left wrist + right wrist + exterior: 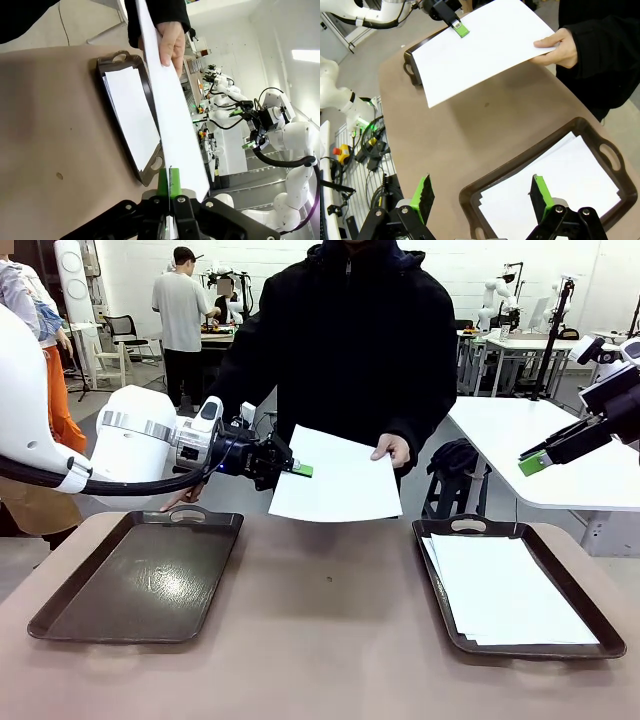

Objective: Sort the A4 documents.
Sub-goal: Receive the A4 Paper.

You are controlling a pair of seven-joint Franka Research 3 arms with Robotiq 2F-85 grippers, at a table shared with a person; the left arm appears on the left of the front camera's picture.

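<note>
One A4 document, a white sheet (340,480), hangs level above the table's far edge. My left gripper (300,470) is shut on its left edge, green pads (162,181) pinching the paper (172,115). The person's hand (392,450) holds the opposite edge. In the right wrist view the sheet (480,50) spans between the left gripper (460,27) and the hand (557,47). Several more sheets lie stacked (505,590) in the right tray (437,575). My right gripper (535,462) hovers open high at the right, above that stack (555,185), nothing between its fingers (482,192).
An empty dark tray (60,615) lies at the table's left, below the left arm. The person in a black jacket stands at the far side, the other hand on the table behind the left tray. Bare brown tabletop (320,640) lies between the trays.
</note>
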